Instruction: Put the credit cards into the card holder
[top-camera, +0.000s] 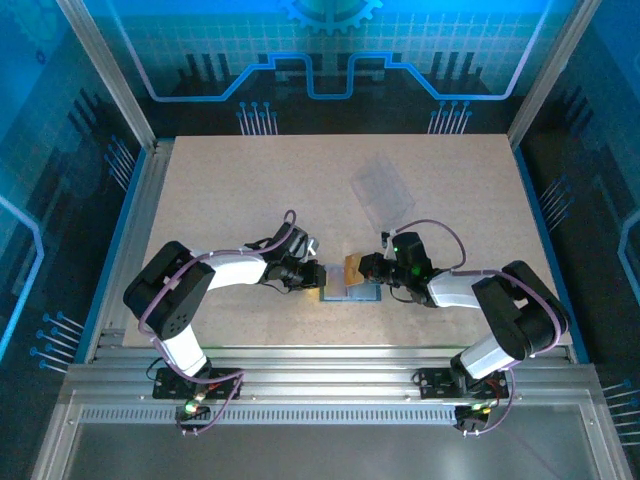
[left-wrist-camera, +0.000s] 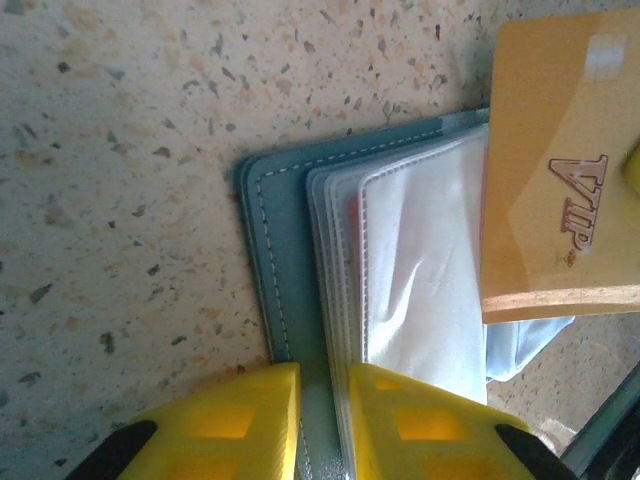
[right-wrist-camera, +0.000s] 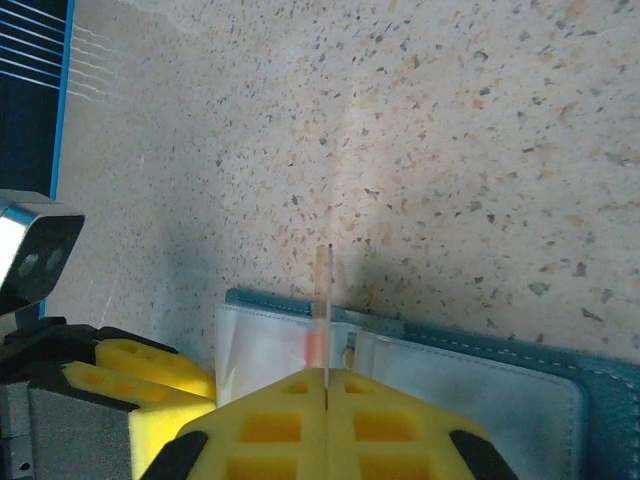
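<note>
In the top view the card holder (top-camera: 350, 293) lies flat on the speckled table (top-camera: 240, 190), at 3 o'clock from the left gripper (top-camera: 318, 276) and at about 7 o'clock from the right gripper (top-camera: 366, 268); both grippers are close against it.

From the left wrist, the left gripper (left-wrist-camera: 322, 372) has its jaws nearly closed; the holder's (left-wrist-camera: 275, 230) stitched teal cover edge and the edges of its clear sleeves (left-wrist-camera: 420, 280) run into the slim gap between the yellow fingers (left-wrist-camera: 245, 420), which seem to pinch them; a red sliver (left-wrist-camera: 352, 212) shows inside one sleeve.

From the right wrist, the right gripper (right-wrist-camera: 326, 378) is clamped tight on a gold credit card (right-wrist-camera: 323, 290) seen edge-on, standing upright at 12 o'clock from the fingertips, over the holder's (right-wrist-camera: 600, 400) far edge.

The same card (left-wrist-camera: 560, 160) sits at 2 o'clock in the left wrist view, over the sleeves; it bears raised letters "VIP", turned sideways; no other writing can be read.

In the top view the card (top-camera: 354, 265) is at 12 o'clock from the holder; a clear tray (top-camera: 382, 190) lies further off at 1 o'clock, well apart.
</note>
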